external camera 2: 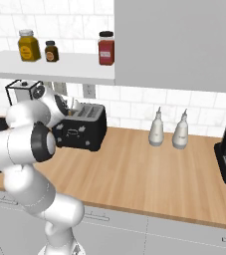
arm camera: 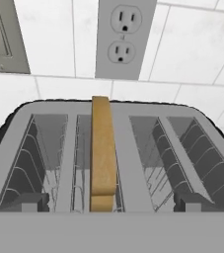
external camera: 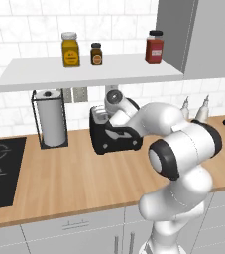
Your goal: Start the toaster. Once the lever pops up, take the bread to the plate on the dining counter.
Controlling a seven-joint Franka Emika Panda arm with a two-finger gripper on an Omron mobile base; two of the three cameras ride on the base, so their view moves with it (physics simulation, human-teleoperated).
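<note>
- The wood worktop (external camera 2: pixel 149 164) is spanning the lower half of the right base view.
- You are seeing the toaster (external camera: pixel 115 138) sitting at centre frame in the left base view, against the tiled wall.
- The bread (arm camera: pixel 102 148) is standing upright in the second slot from the left, centre of the hand view.
- The gripper (arm camera: pixel 111 201) is hovering above the toaster at the bottom edge, fingers spread wide, gripping nothing.

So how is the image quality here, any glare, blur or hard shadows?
Left base view: flat even light, a soft shadow under the shelf, everything slightly soft-edged. Right base view: the same, no glare on the toaster. Hand view: the bread and the slot wires are sharp, with no motion blur.
</note>
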